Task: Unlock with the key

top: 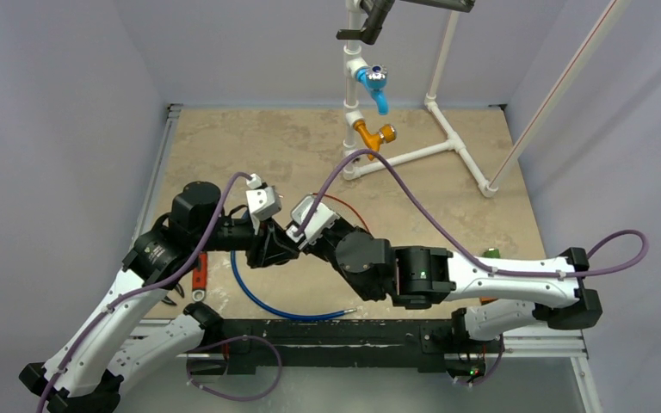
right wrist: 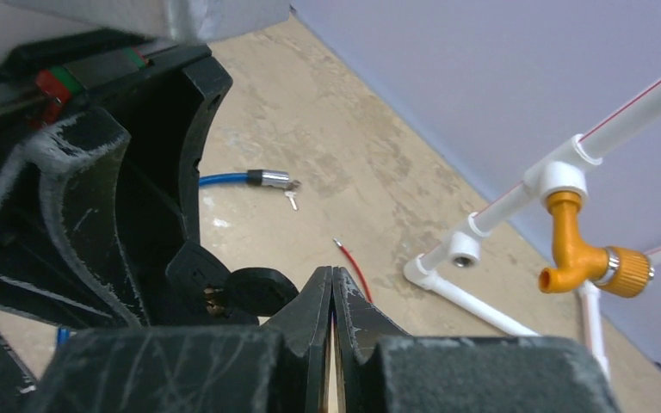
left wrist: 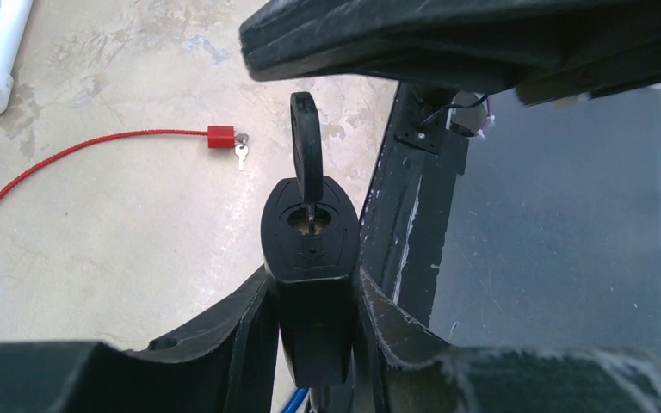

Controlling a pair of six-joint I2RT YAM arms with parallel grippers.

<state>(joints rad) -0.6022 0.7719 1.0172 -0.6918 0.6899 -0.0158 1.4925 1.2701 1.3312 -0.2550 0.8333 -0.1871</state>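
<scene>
Currently, at the left of the table (top: 250, 146), a blue cable (top: 262, 303) curves along the near edge. My left gripper (left wrist: 312, 297) is pinching the black lock (left wrist: 310, 249) by its sides. The black-headed key (left wrist: 305, 142) stands in the keyhole, its blade seated and its head sticking out.

Both wrist views show that. From above, the two wrists meet over the lock and cover it.

My right gripper (right wrist: 333, 288) has its fingers pressed flat together with nothing between them. The key's head sits just beside them on the left, and I cannot tell whether they touch it.

Beyond lies a red cable lock (left wrist: 220, 136) with a small silver key (left wrist: 241, 155) at its barrel. The overhead view shows only a bit of its cable.

At the back, near the middle, an orange valve (right wrist: 585, 258) hangs on the white pipe frame (top: 435, 153).
</scene>
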